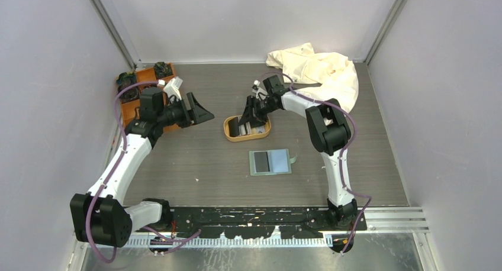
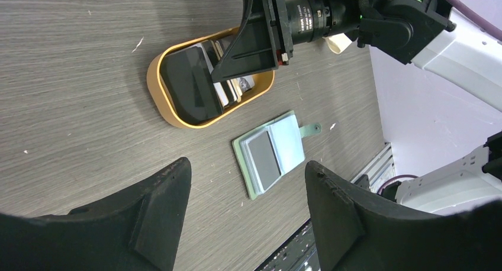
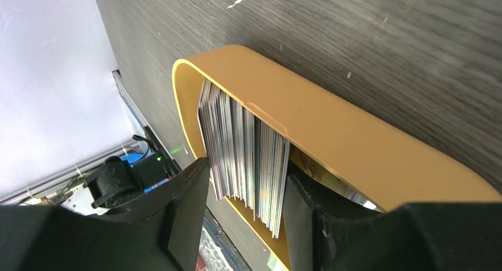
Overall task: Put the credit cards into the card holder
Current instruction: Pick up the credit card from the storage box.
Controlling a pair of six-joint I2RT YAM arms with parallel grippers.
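Lettering [image 2: 308,23] on right wrist: illegible. Right pincer [image 3: 245,194]: narrowed on upright credit cards [image 3: 243,147] in tan tray [image 3: 355,141]. Left pincer [image 2: 247,166]: wide, empty, aloft. Card holder [image 1: 270,162]: open flat on tabletop [image 1: 201,164], near tray.

— Where's the holder [image 1: 270,162]?
— Lying open mid-table, just nearside of the tray [image 1: 228,129].
— The arms?
— Right gripper [image 1: 246,119] is down in the tray at the cards [image 1: 259,129]. Left gripper [image 1: 198,111] hovers beside the orange box [image 1: 131,102].
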